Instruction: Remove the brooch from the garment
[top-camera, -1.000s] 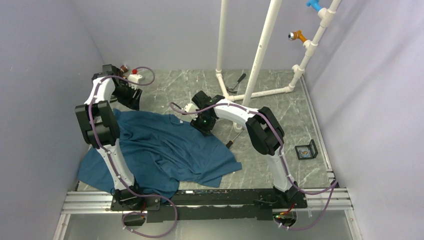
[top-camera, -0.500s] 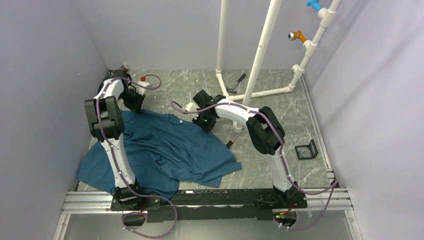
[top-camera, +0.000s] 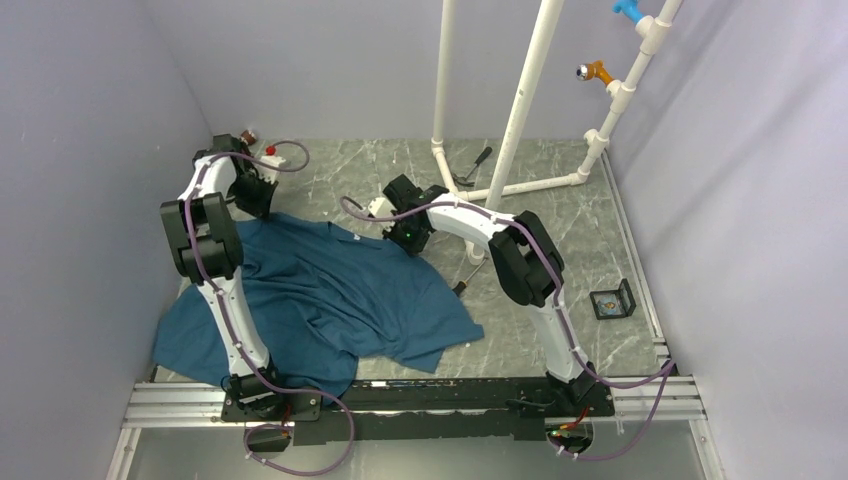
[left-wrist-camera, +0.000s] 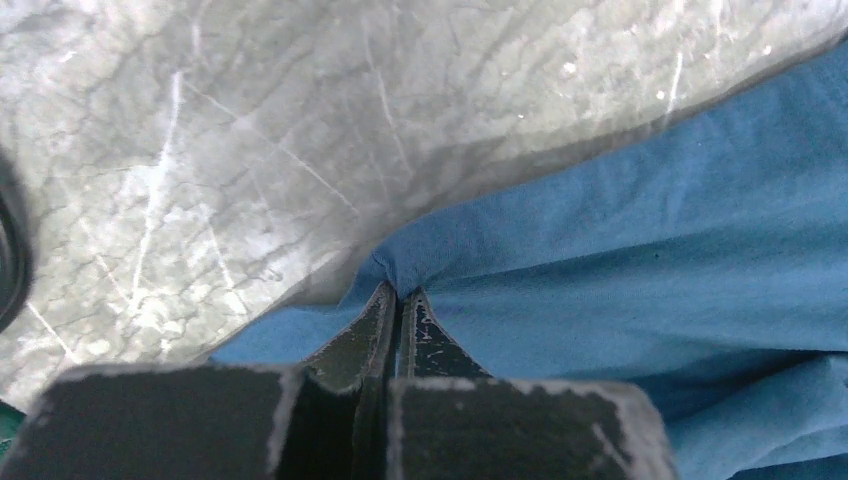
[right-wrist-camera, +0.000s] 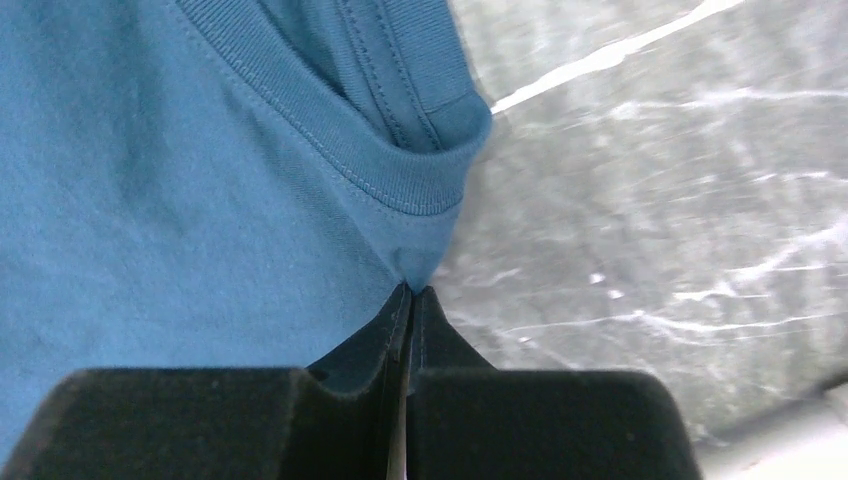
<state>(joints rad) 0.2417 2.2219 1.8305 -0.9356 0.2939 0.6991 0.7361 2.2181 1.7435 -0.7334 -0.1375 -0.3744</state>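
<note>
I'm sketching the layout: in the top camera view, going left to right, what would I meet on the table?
Left claw, shut on the dark teal-blue cloth T-shirt → right claw, shut on it too → dark-handled hand tool → small black open case.

Top view: high above near edge, whole table (top-camera: 600, 240). Wrist views: close, downward; all share garment (top-camera: 330, 290).

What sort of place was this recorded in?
Probably a lab robot test cell, not a home or shop: plain grey walls box in a marble-patterned table, an aluminium mounting rail runs along its near edge, and a white pipe frame stands at the back.
</note>
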